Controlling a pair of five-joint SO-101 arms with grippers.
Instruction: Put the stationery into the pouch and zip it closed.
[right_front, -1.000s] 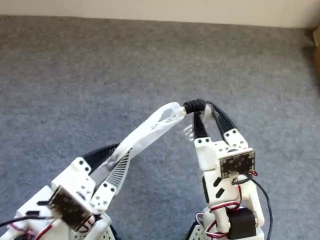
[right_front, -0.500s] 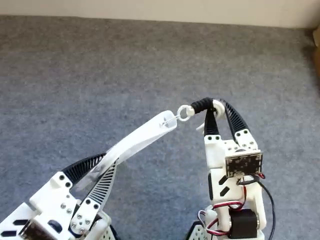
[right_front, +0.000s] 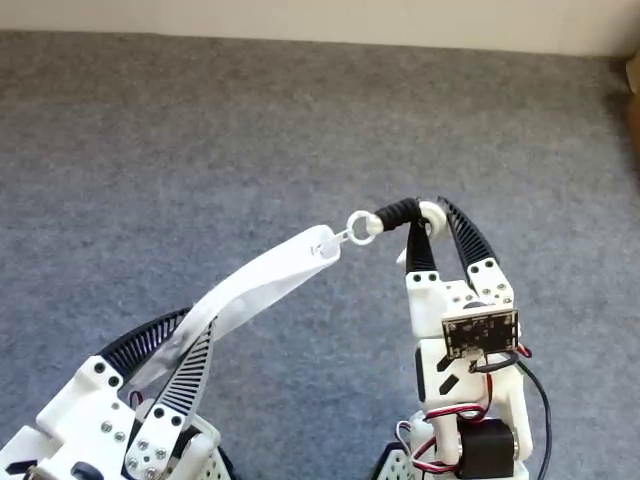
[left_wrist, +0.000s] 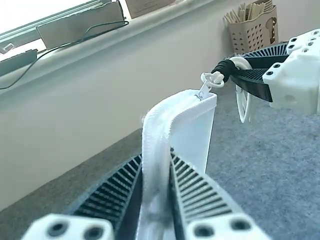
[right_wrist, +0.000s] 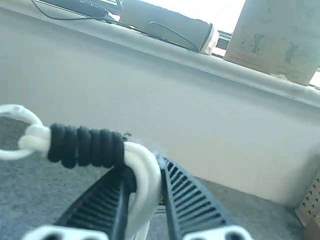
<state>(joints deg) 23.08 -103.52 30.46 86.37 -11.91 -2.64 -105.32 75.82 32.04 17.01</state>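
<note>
Your left gripper (right_front: 200, 320) is at the near left of the high view, and its jaws are clamped on one end of the white pouch (right_front: 265, 280). The pouch is off the grey carpet (right_front: 150, 150). It stretches as a long band from that gripper up and to the right, toward the middle of the scene. In the left wrist view you look along its top edge. The zip (left_wrist: 159, 125) runs there between the two ribbed fingers (left_wrist: 112, 192), and its teeth look meshed as far as they show.

At the far right corner of the pouch, the zip's slider carries a small white ring (right_front: 352, 222). A pull cord (right_front: 395, 213) with a black wrapped section leads on from the ring to the right.

Your right gripper (right_front: 430, 212) stands at the near right with its fingers pointing away from you. Its jaws are closed on the white loop of that cord, just past the black wrapping. The right wrist view shows the loop pinched between the two dark fingers, with the black section and the ring reaching out beyond them.

The cord and pouch form one line between the two grippers, well above the carpet. The pale wall base (right_front: 300, 20) runs along the far edge.
</note>
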